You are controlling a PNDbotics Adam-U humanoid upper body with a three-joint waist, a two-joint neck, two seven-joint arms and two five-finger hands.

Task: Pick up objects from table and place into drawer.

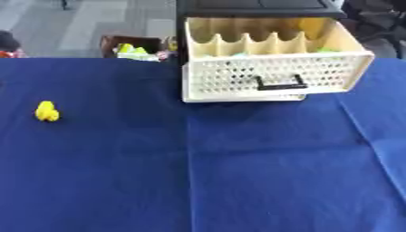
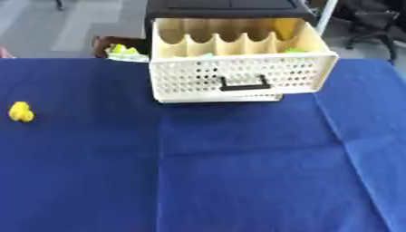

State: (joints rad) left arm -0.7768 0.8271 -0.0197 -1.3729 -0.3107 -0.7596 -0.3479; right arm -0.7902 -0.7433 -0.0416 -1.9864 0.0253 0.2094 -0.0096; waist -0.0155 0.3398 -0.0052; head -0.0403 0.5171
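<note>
A small yellow object (image 1: 47, 111) lies on the blue tablecloth (image 1: 198, 172) at the left side. A cream perforated drawer (image 1: 273, 77) with a black handle (image 1: 280, 84) stands pulled open at the far middle of the table, under a black cabinet top (image 1: 258, 7). Scalloped dividers split the drawer into compartments; small greenish things show in some of them, and something yellow shows at the drawer's back right corner. Neither of my hands shows in either view.
Beyond the table's far edge, left of the drawer, a dark box (image 1: 131, 46) holds yellow-green items. Chairs stand at the upper right (image 2: 373, 22). Creases run down the cloth's middle and right.
</note>
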